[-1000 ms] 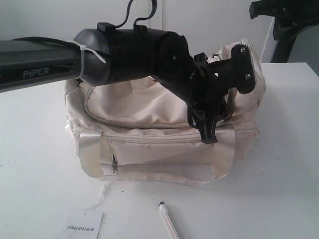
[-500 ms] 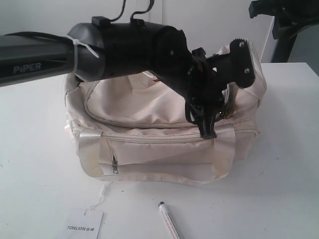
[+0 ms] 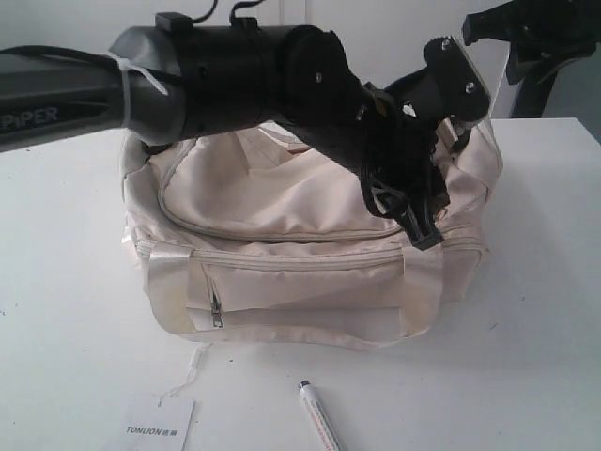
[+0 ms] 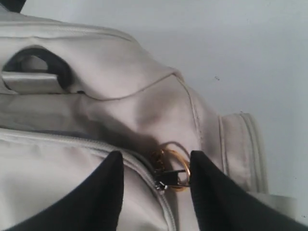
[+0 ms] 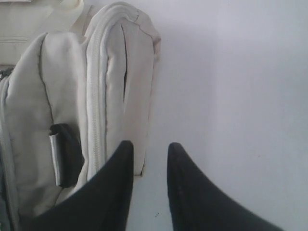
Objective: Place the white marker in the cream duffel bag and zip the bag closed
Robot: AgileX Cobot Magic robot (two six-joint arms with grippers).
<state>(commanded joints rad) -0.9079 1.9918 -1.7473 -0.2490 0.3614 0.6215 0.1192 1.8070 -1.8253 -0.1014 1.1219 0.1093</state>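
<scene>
The cream duffel bag [image 3: 282, 272] stands in the middle of the white table. The white marker [image 3: 317, 419] lies on the table in front of it, outside the bag. My left arm reaches across the bag's top to its right end, where the left gripper [image 3: 419, 225] points down. In the left wrist view the left gripper [image 4: 155, 161] is open, its fingers on either side of the gold ring pull [image 4: 174, 167] and zipper slider on the bag [image 4: 120, 96]. My right gripper [image 5: 149, 149] is open and empty above bare table beside the bag's end [image 5: 62, 86].
A white paper tag printed TONLION [image 3: 160, 428] lies at the front left with a string running toward the bag. The right arm's black parts [image 3: 526, 33] hang at the back right. A small front pocket zipper [image 3: 217, 312] faces the camera.
The left arm has lifted and swung its wrist, carrying the gripper a little to the right along the bag's top. The marker and the tag have not moved.
</scene>
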